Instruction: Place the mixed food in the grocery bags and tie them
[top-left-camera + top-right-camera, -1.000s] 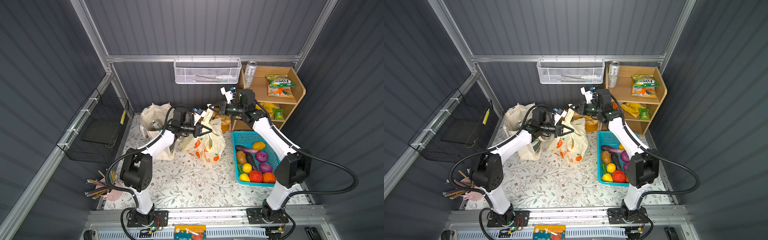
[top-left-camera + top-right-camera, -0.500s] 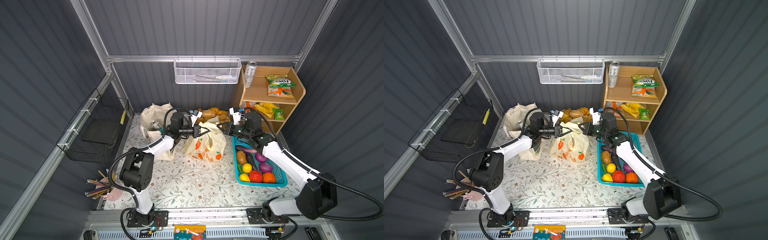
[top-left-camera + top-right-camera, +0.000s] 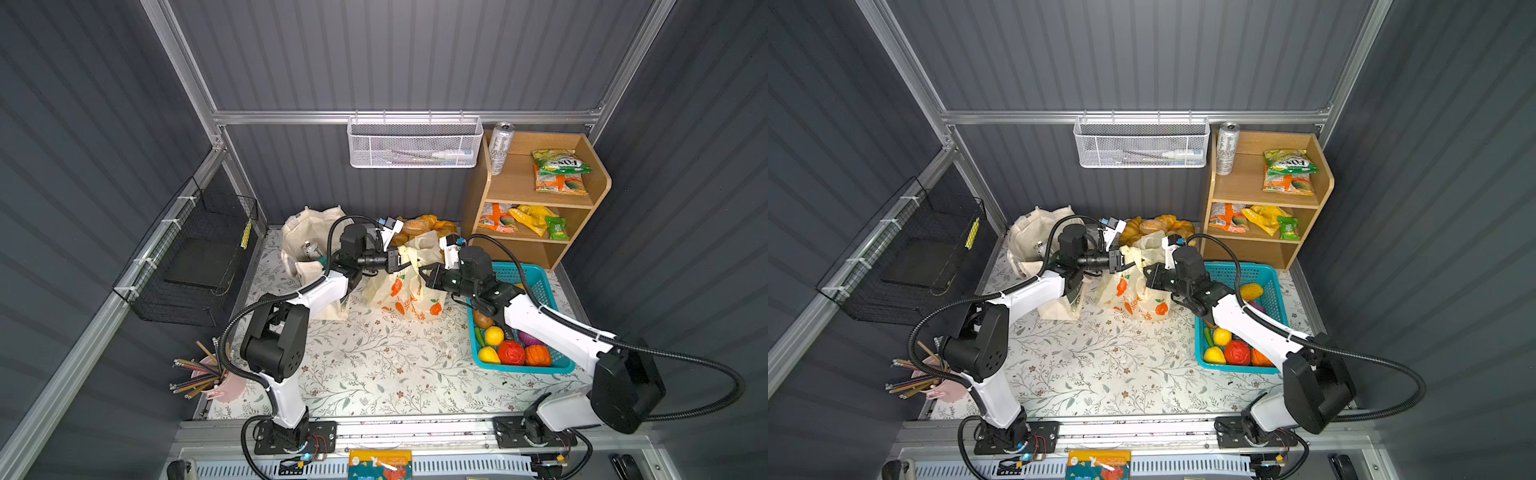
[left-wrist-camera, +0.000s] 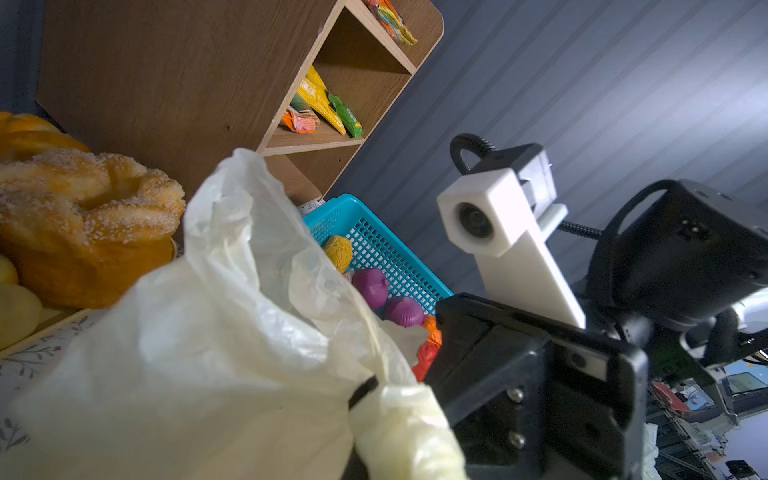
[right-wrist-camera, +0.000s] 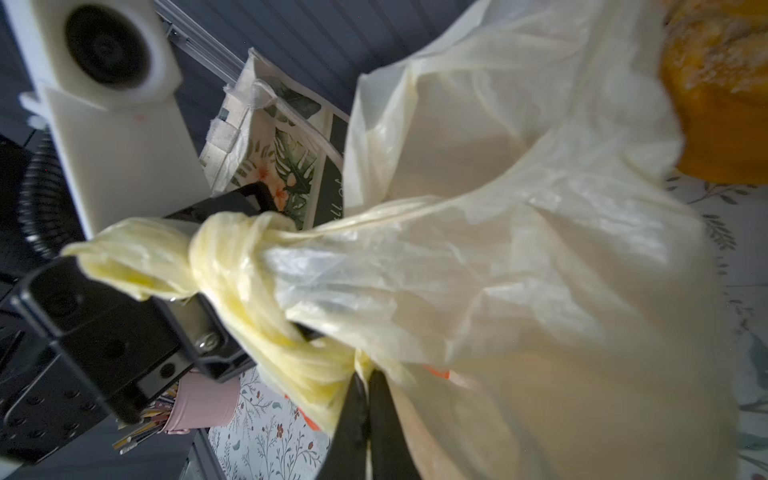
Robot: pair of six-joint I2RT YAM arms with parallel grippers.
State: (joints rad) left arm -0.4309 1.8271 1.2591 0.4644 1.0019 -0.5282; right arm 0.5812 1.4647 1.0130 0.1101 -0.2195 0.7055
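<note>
Although partly hidden by the white arm (image 3: 320,291), plain at the back left corner of the bench (image 3: 374,365): cream canvas tote bag (image 3: 297,232), silver drink can (image 3: 309,250) inside. Left gripper (image 3: 404,262), jaws pinched tight on the thin pale-yellow plastic bag with orange fruit print (image 3: 409,293), upright near the back edge, crumpled, handles twisted into a knot. Right gripper (image 3: 424,274) likewise clamped on that plastic. By the right edge, turquoise mesh plastic basket (image 3: 523,368) of yellow lemons (image 3: 493,335) and colourful toy produce (image 3: 511,352).
</note>
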